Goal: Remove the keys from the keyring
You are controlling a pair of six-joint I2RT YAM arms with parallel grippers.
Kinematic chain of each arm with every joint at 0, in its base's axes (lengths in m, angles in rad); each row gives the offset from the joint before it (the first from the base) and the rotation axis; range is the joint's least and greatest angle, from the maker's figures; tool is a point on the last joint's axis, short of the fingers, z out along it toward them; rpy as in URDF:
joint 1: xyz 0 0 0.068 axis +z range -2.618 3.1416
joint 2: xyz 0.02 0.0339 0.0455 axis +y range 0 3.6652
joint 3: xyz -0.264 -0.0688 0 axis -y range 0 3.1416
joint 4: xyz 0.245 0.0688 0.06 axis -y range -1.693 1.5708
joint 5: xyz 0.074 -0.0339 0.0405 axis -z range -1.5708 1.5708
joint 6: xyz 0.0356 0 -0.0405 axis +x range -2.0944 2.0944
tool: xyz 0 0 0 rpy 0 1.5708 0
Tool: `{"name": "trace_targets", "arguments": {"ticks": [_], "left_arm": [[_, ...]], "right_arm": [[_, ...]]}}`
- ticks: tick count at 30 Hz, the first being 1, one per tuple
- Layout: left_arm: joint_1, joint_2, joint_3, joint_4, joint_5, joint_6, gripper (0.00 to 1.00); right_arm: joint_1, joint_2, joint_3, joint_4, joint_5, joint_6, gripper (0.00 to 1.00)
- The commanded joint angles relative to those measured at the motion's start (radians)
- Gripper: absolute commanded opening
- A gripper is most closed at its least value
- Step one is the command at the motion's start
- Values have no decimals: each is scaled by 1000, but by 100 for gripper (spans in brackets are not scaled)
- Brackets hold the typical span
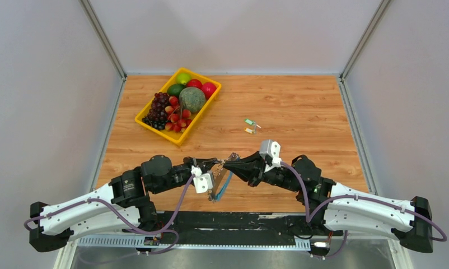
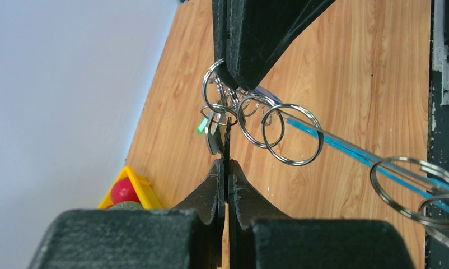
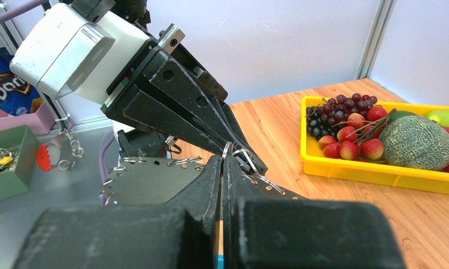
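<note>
Keyring [image 1: 222, 182] hangs above the middle of the near edge, left gripper [image 1: 214, 166] and right gripper [image 1: 229, 163] both pinched shut on it; one should anchor while the other twists a key [image 2: 210, 137] free

Plain pale grey walls [image 1: 228, 28] are enclosing a light wooden table [image 1: 300, 106] on three sides, silvery metal posts [image 1: 102, 36] are running up the back corners, and soft even light is falling across the wood grain
</note>
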Motion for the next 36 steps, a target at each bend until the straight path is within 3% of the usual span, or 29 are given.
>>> {"name": "trace_targets", "arguments": {"ticks": [1,16,36], "left_arm": [[2,4,39,16,-10,12,0],[2,-30,35,41,-111,7,0],[2,-79,18,72,-115,9,0]], "right_arm": [[-1,-14,30,106,-37,52,0],[-3,29,36,-8,-110,244,0],[-15,73,-84,108,-206,461,0]]}}
